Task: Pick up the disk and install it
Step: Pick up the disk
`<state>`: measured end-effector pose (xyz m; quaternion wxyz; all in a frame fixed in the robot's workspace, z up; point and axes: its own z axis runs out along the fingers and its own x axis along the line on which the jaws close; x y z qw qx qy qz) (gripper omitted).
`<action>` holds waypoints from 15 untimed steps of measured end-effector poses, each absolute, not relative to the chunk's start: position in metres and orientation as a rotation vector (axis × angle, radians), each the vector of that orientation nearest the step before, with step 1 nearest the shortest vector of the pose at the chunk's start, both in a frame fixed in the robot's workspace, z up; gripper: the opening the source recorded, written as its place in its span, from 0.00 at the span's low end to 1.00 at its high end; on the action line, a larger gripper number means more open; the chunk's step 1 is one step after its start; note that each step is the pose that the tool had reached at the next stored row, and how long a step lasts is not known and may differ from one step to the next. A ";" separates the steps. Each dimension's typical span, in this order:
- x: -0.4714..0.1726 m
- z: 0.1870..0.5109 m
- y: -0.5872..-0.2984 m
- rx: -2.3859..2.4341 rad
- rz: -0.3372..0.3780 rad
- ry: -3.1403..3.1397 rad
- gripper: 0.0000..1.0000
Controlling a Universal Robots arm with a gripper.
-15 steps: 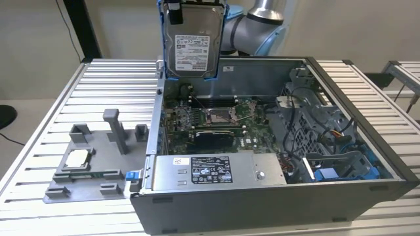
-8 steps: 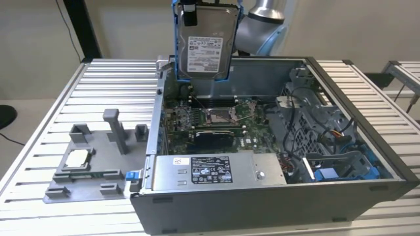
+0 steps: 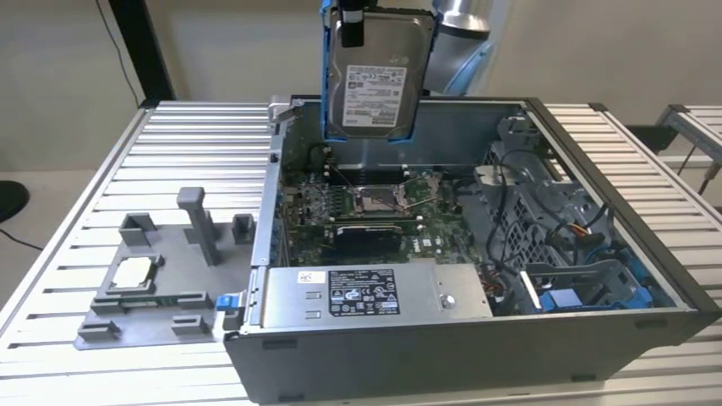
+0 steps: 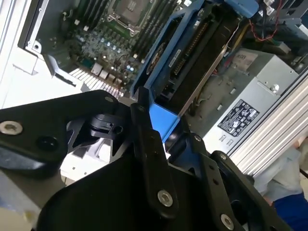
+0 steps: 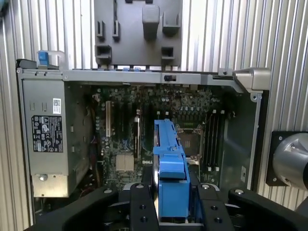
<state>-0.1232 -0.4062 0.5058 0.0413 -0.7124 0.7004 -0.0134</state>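
Note:
The disk [image 3: 378, 80], silver-grey with a white label and a blue frame, hangs upright high over the back of the open computer case [image 3: 451, 359]. My gripper [image 3: 378, 24] is shut on its upper end, and one black finger [image 3: 352, 30] shows against its silver-grey face. In both wrist views the disk [image 5: 169, 159] [image 4: 192, 62] is seen edge-on between the black fingers [image 5: 142, 204] [image 4: 147, 144], with my gripper [image 5: 173, 195] [image 4: 168, 127] clamped on the blue frame. The motherboard [image 5: 125, 120] lies far below it.
Inside the case are the motherboard with its processor socket [image 3: 373, 199], a long grey stickered box [image 3: 373, 292] at the front, and a blue-trimmed drive bay [image 3: 576, 296] at the exterior view's right. A grey fixture [image 3: 169, 296] holding a small silver chip [image 3: 134, 272] lies on the slatted table [image 3: 192, 144].

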 end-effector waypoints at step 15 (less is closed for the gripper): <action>-0.096 0.506 -0.411 -2.182 -0.040 2.145 0.00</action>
